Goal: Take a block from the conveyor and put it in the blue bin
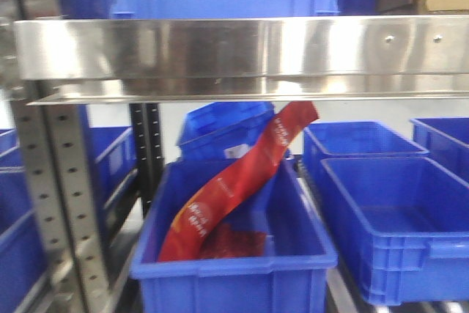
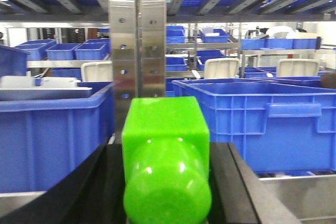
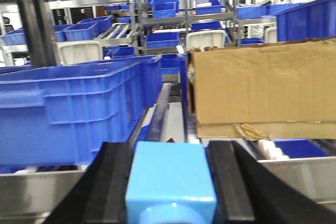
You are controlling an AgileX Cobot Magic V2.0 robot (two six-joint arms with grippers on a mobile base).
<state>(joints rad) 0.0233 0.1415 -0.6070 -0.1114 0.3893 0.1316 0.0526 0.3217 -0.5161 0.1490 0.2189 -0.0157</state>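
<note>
Blocks are held on both sides. The left claw [image 2: 166, 184] is closed around a green block [image 2: 165, 124], with its dark fingers [image 2: 233, 182] pressed to the block's flanks. The right claw [image 3: 169, 195] grips a light blue block [image 3: 170, 174] the same way. The conveyor shows in no view, so picking looks done and placing seems to be the step in hand.

To do it well, each arm should carry its block past a bin's rim and well inside the walls before the claw lets go. A release on the rim itself risks the block tipping out onto the shelf. For the left arm, the blue bin [image 2: 262, 124] right of the steel post [image 2: 137, 51] looks nearest. For the right arm, a blue bin [image 3: 68, 114] stands to the left and a cardboard box [image 3: 262, 87] to the right.

In the front view a red packet [image 1: 234, 181] leans in the middle bin [image 1: 234, 265] under a steel shelf rail [image 1: 234, 49]. Its white print is too blurred to read, and no other writing is legible.
</note>
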